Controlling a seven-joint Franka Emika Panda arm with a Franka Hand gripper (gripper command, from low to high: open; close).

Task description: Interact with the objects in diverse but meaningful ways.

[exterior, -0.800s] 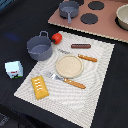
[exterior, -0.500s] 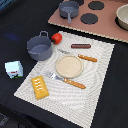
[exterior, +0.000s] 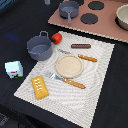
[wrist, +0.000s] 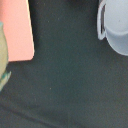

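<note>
A grey handled pot [exterior: 39,48] sits at the placemat's [exterior: 95,75] far corner on the exterior view's left, with the red tomato [exterior: 56,37] just beside it. The brown sausage [exterior: 80,46] lies near the mat's far edge, the yellow ridged bread piece [exterior: 40,86] at its near corner, and the white-and-teal milk carton [exterior: 14,69] stands off the mat on the dark table [exterior: 15,25]. A round tan plate [exterior: 69,66] lies mid-mat between the fork [exterior: 67,81] and knife [exterior: 82,56]. The gripper is out of sight in both views, so its opening cannot be told.
</note>
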